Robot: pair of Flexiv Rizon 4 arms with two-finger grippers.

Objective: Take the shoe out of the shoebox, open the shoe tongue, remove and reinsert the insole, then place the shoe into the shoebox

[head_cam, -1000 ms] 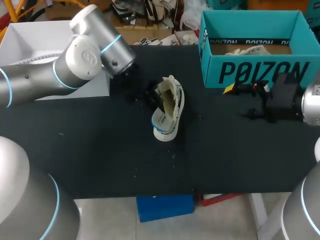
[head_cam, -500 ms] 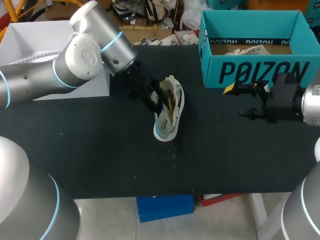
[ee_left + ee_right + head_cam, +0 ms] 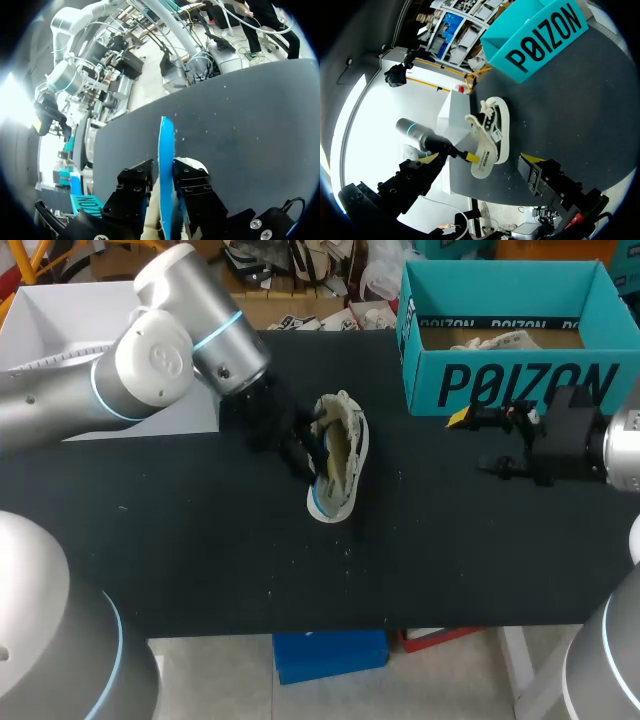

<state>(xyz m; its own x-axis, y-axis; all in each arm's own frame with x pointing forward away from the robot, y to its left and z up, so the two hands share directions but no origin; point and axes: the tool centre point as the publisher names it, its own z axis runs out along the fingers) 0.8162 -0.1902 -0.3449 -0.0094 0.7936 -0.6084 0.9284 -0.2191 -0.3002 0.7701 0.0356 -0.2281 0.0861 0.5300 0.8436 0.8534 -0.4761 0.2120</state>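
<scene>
Left pincer (image 3: 165, 169) has moved onto the sneaker (image 3: 345, 455) and now pinches its blue insole (image 3: 165, 135). We'd push it back in slow and straight along its length; right pincer (image 3: 481, 158) sits spread, idle.

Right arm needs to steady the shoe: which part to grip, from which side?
Probably the shoe's long side wall, around its middle, approached from the shoebox side. That edge faces the open right gripper with nothing between. The left gripper, shut on the insole, already occupies the opening from the other side.
</scene>
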